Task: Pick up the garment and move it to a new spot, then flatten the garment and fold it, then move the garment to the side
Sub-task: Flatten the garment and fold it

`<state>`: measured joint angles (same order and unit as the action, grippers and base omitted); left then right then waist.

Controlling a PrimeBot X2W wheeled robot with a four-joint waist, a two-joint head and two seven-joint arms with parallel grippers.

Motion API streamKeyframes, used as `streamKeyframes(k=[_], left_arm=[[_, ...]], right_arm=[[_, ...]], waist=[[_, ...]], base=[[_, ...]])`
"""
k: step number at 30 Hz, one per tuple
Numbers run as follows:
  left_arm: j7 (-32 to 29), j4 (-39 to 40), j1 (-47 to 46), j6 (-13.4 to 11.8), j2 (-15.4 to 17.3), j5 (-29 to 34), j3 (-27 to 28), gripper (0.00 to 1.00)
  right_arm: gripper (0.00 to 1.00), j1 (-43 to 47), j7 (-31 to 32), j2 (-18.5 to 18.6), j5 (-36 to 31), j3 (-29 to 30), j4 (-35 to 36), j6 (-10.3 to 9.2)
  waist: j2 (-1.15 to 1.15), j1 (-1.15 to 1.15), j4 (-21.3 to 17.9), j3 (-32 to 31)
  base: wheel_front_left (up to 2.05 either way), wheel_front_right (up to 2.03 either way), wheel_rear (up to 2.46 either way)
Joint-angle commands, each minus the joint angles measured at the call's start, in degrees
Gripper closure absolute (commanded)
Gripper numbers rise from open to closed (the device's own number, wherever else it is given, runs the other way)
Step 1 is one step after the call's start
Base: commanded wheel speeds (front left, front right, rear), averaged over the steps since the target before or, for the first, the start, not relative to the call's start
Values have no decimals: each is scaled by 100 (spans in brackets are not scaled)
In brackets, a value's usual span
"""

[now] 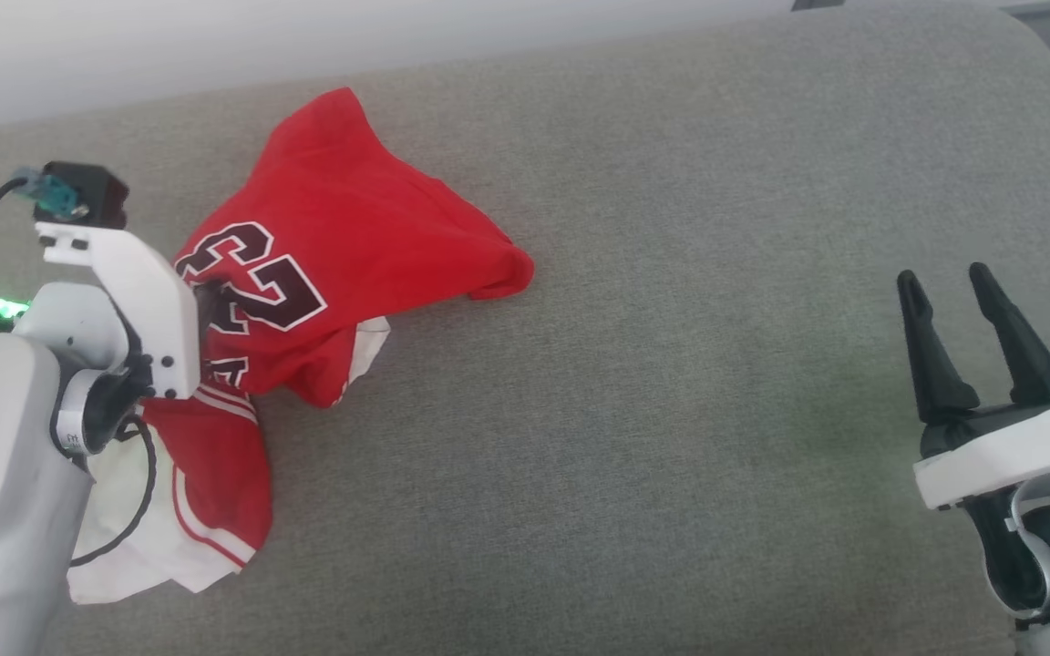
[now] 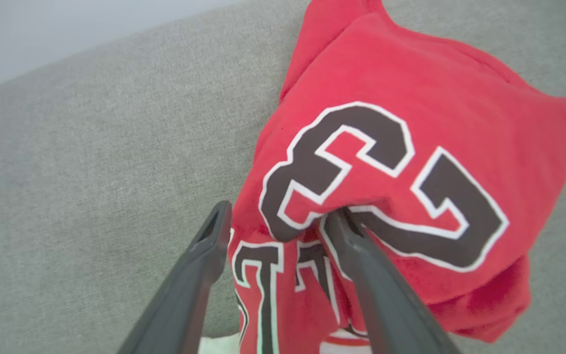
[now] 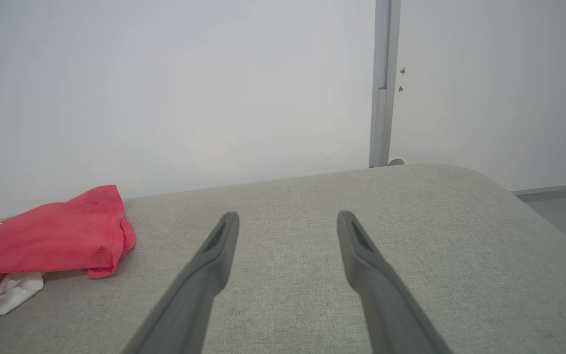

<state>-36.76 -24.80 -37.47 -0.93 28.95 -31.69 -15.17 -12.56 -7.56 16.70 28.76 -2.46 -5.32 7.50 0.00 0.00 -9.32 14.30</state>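
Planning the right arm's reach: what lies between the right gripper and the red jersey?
Nothing but bare grey woven cushion between the right gripper and the crumpled red "23" jersey T-shirt, seen in the head view.

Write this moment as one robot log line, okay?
garment: crumpled on grey cushion | left gripper: open, at garment | right gripper: open, empty

From here the garment (image 1: 352, 219) reads as soft, matt jersey cloth with a slightly fuzzy nap. Its black-and-white number print looks flatter and smoother than the knit around it. Under the garment, the surface (image 1: 671, 410) is grey woven upholstery, matt and finely grained. At the garment, my left hand (image 2: 280, 211) has dark, matt, plastic-looking fingers (image 2: 184, 295) and a smooth white plastic bracket (image 1: 142, 292) with a faint sheen. Well apart from the garment, my right hand (image 1: 944, 273) looks the same. Behind the garment, the wall (image 3: 165, 98) is smooth and matt.
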Motion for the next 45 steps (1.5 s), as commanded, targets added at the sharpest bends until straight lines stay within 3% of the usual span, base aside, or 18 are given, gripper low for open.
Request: streamKeyframes(k=[1,5,9,16,21,34,45], left_arm=[[-14,151,-40,7,38,74,-47,0],[152,612,96,49,42,143,-127,0],[793,1182,434,66,-3,237,-118,0],[1846,1672,1149,-91,-2,295,85,0],[2267,1754,1680,-188,17,218,236,0],[2268,1735,1898,42,12,47,102,0],[1342,1887,1380,534,-29,-238,-463,0]], right_arm=[[0,53,31,14,-16,-44,49,-2],[0,61,48,35,-8,-88,82,-2],[0,99,132,82,11,-188,132,-2],[0,153,266,167,0,-233,248,-2],[0,191,355,205,-18,-213,290,-2],[0,374,522,171,-92,-137,409,-2],[0,415,583,162,-114,-112,444,-2]], waist=[[0,0,37,-33],[0,0,149,-92],[0,0,370,-174],[0,0,715,-287],[0,0,954,-370],[0,0,1343,-615],[0,0,1228,-689]], base=[[0,0,0],[0,0,0],[0,0,0],[0,0,0],[0,0,0],[0,0,0],[0,0,0]])
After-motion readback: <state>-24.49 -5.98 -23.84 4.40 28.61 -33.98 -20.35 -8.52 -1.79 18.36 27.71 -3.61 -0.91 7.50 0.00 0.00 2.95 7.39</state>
